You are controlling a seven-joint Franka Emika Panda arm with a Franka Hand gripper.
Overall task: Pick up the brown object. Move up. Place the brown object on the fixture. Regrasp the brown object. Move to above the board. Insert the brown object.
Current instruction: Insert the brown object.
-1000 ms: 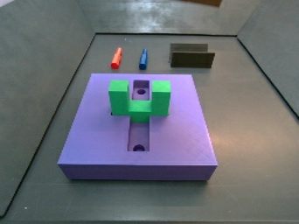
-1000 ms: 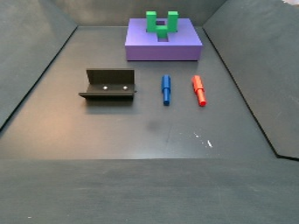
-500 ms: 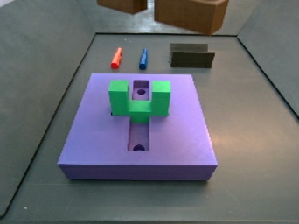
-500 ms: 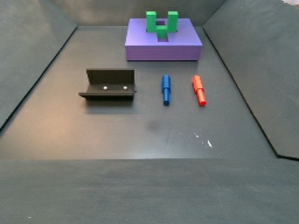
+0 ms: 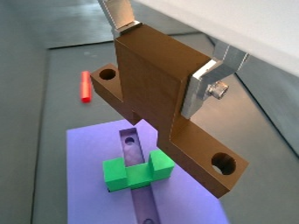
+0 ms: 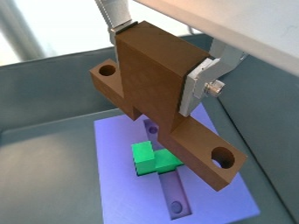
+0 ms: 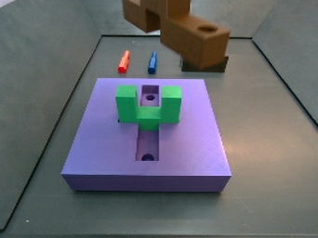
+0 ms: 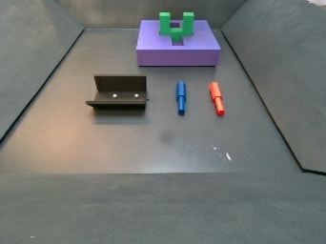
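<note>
Jaws of my gripper (image 5: 163,66) clamp the brown object (image 5: 163,96) by its raised middle block, high above the board (image 6: 128,175); it looks rigid and light, both holed arms sticking out sideways.

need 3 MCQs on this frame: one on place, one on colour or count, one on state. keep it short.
1. Where is the brown object?
A. on the fixture
B. held in the air above the board
C. lying in the board's slot

2. What colour is the block on the board?
A. green
B. yellow
C. white

3. What state is the hand in?
A. open, holding nothing
B. shut on the brown object
C. shut on the red pen

Key: 1 B, both wrist views show it between the fingers with the board below. 2 A, the U-shaped block is green in a side view. 3 B, silver plates press both sides of the brown piece; the red pen lies on the floor and the fixture holds nothing.
</note>
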